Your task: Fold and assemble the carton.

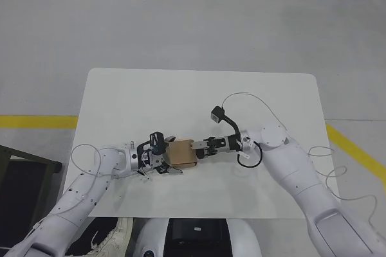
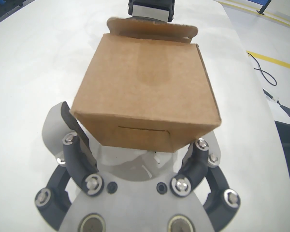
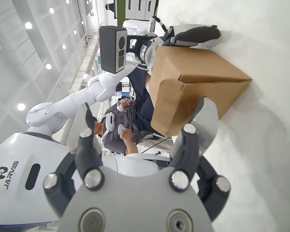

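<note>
Carton [image 1: 180,154] lies on its side low in the middle of the top view, on the white bench [image 1: 257,103], set end to end between the two arms. Its end toward the left gripper [image 1: 167,157] looks closed, with a thin slot [image 2: 142,129] cut across that face. The opposite end is unfinished: its rounded tuck flap [image 2: 152,28] sticks out past the top face near the top of the left wrist view, just in front of the right gripper [image 1: 197,150]. The left jaws stand wide, straddling the closed end, one pad just beside a carton corner; whether either pad presses the board I cannot tell. The right jaws are wide too and hold nothing, with one finger [image 3: 205,112] close against the loose end panel at the centre of the right wrist view. The step in hand looks to be closing that last end. To do it well, the left gripper should act as a fixed backstop, since the bench looks smooth and so light a carton will likely slide under any push. The right gripper does best to bend the flap at its crease first, then steer the rounded tongue inside the wall, pushing straight along the carton's length. A push off that line would probably skew the box or buckle the thin board, so pressure should be gentle and even.
</note>
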You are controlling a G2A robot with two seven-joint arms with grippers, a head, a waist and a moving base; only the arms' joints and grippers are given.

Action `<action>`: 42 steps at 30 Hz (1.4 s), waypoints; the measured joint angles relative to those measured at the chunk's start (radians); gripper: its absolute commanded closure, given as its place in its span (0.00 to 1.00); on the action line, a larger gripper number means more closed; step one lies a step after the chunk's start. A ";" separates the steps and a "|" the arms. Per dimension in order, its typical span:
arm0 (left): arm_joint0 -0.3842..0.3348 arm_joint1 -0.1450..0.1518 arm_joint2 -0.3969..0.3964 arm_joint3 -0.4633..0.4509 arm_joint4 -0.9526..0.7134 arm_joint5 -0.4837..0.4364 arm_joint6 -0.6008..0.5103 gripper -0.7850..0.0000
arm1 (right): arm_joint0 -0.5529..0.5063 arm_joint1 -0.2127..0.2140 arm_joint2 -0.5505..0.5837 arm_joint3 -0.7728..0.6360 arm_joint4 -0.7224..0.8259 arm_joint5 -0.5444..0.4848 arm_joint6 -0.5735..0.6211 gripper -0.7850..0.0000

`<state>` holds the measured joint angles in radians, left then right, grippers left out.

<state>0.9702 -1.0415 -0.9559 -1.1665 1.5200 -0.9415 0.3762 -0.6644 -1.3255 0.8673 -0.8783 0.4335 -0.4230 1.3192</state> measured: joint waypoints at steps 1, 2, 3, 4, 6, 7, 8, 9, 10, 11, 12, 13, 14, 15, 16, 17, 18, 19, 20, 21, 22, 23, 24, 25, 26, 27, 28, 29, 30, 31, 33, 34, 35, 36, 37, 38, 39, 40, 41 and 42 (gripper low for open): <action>0.000 0.000 0.000 0.000 0.001 0.000 0.001 0.00 | 0.000 0.001 0.001 -0.005 -0.008 0.003 -0.002 0.52; 0.000 0.000 0.001 0.000 0.002 -0.002 0.001 0.00 | -0.002 0.003 0.003 -0.011 -0.017 0.007 -0.005 0.51; -0.001 0.000 0.001 0.000 0.003 -0.002 0.002 0.00 | -0.004 0.004 0.004 -0.015 -0.020 0.009 -0.006 0.51; -0.001 0.000 0.001 0.001 0.004 -0.004 0.002 0.00 | -0.007 0.005 0.006 -0.018 -0.020 0.012 -0.006 0.50; -0.001 0.001 0.002 0.001 0.007 -0.006 0.004 0.00 | -0.015 0.008 0.012 -0.023 -0.016 0.016 -0.006 0.50; -0.001 0.001 0.002 0.001 0.009 -0.007 0.005 0.00 | -0.018 0.009 0.014 -0.024 -0.014 0.017 -0.005 0.50; -0.001 0.001 0.002 0.002 0.010 -0.007 0.006 0.00 | -0.022 0.010 0.017 -0.025 -0.013 0.019 -0.004 0.51; -0.001 0.001 0.002 0.002 0.011 -0.007 0.006 0.00 | -0.025 0.011 0.018 -0.025 -0.013 0.020 -0.004 0.51; -0.001 0.001 0.002 0.003 0.012 -0.008 0.006 0.00 | -0.028 0.011 0.019 -0.024 -0.013 0.023 -0.006 0.52; -0.001 0.002 0.003 0.003 0.013 -0.009 0.007 0.00 | -0.030 0.012 0.020 -0.021 -0.018 0.030 -0.009 0.52; -0.001 0.002 0.003 0.003 0.014 -0.009 0.007 0.00 | -0.031 0.013 0.020 -0.017 -0.024 0.035 -0.012 0.53; -0.001 0.002 0.003 0.003 0.015 -0.010 0.007 0.00 | -0.031 0.014 0.020 -0.014 -0.031 0.041 -0.016 0.53; -0.001 0.002 0.003 0.003 0.016 -0.011 0.007 0.00 | -0.031 0.015 0.020 -0.009 -0.040 0.050 -0.020 0.54; -0.001 0.002 0.004 0.004 0.016 -0.012 0.007 0.00 | -0.031 0.015 0.019 -0.006 -0.047 0.056 -0.023 0.55; -0.002 0.002 0.004 0.004 0.017 -0.013 0.006 0.00 | -0.031 0.016 0.019 -0.003 -0.051 0.061 -0.025 0.56; -0.002 0.002 0.005 0.004 0.018 -0.015 0.006 0.00 | -0.033 0.016 0.019 -0.001 -0.054 0.065 -0.027 0.57; -0.002 0.002 0.005 0.004 0.019 -0.016 0.005 0.00 | -0.034 0.017 0.019 0.001 -0.055 0.066 -0.028 0.57; -0.003 0.002 0.006 0.003 0.020 -0.017 0.005 0.00 | -0.035 0.017 0.020 0.001 -0.055 0.067 -0.029 0.58; -0.003 0.003 0.006 0.003 0.021 -0.018 0.005 0.00 | -0.037 0.017 0.021 0.002 -0.054 0.067 -0.030 0.58; -0.003 0.003 0.007 0.002 0.022 -0.017 0.005 0.00 | -0.038 0.017 0.022 0.003 -0.053 0.067 -0.031 0.58; -0.003 0.003 0.007 0.002 0.024 -0.017 0.005 0.00 | -0.039 0.018 0.023 0.004 -0.052 0.067 -0.031 0.58; -0.003 0.003 0.008 0.002 0.025 -0.017 0.005 0.00 | -0.040 0.018 0.024 0.004 -0.049 0.067 -0.031 0.58; -0.003 0.003 0.008 0.002 0.026 -0.016 0.005 0.00 | -0.042 0.018 0.026 0.003 -0.047 0.067 -0.032 0.59; -0.003 0.003 0.008 0.002 0.026 -0.017 0.006 0.00 | -0.044 0.018 0.027 0.003 -0.042 0.066 -0.033 0.59; -0.003 0.003 0.009 0.002 0.028 -0.016 0.006 0.00 | -0.046 0.019 0.029 0.004 -0.038 0.065 -0.033 0.60; -0.003 0.003 0.009 0.002 0.029 -0.015 0.006 0.00 | -0.047 0.019 0.030 0.005 -0.036 0.064 -0.032 0.61; -0.003 0.003 0.009 0.002 0.029 -0.015 0.006 0.00 | -0.048 0.019 0.031 0.006 -0.033 0.064 -0.031 0.62; -0.003 0.003 0.010 0.002 0.030 -0.015 0.005 0.00 | -0.049 0.019 0.031 0.007 -0.031 0.063 -0.029 0.65; -0.004 0.003 0.010 0.002 0.031 -0.015 0.005 0.00 | -0.049 0.018 0.031 0.008 -0.030 0.063 -0.029 0.71; -0.004 0.003 0.010 0.002 0.032 -0.015 0.005 0.00 | -0.049 0.018 0.031 0.008 -0.029 0.063 -0.029 0.71; -0.004 0.004 0.011 0.000 0.034 -0.015 0.006 0.00 | -0.050 0.017 0.029 0.010 -0.029 0.065 -0.030 0.71; -0.004 0.004 0.011 0.000 0.035 -0.015 0.006 0.00 | -0.050 0.017 0.029 0.011 -0.029 0.066 -0.030 0.71; -0.003 0.004 0.012 -0.001 0.036 -0.014 0.006 0.00 | -0.049 0.017 0.029 0.013 -0.029 0.067 -0.030 0.71; -0.003 0.004 0.013 -0.002 0.037 -0.013 0.005 0.00 | -0.048 0.017 0.029 0.015 -0.029 0.068 -0.029 0.70; -0.003 0.003 0.013 -0.003 0.037 -0.013 0.004 0.00 | -0.047 0.016 0.029 0.016 -0.030 0.069 -0.029 0.69; -0.003 0.003 0.014 -0.003 0.038 -0.013 0.003 0.00 | -0.046 0.016 0.028 0.018 -0.032 0.070 -0.028 0.69; -0.003 0.003 0.015 -0.004 0.038 -0.013 0.003 0.00 | -0.045 0.016 0.027 0.019 -0.036 0.072 -0.028 0.69; -0.004 0.003 0.015 -0.004 0.038 -0.014 0.002 0.00 | -0.043 0.016 0.026 0.019 -0.040 0.075 -0.029 0.69; -0.004 0.003 0.015 -0.004 0.037 -0.014 0.001 0.00 | -0.042 0.016 0.025 0.019 -0.047 0.077 -0.030 0.69; -0.005 0.003 0.016 -0.005 0.037 -0.013 0.000 0.00 | -0.040 0.017 0.024 0.019 -0.053 0.079 -0.030 0.69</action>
<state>0.9656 -1.0384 -0.9403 -1.1717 1.5570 -0.9548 0.3767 -0.7048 -1.3089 0.8912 -0.8597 0.3803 -0.3438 1.2890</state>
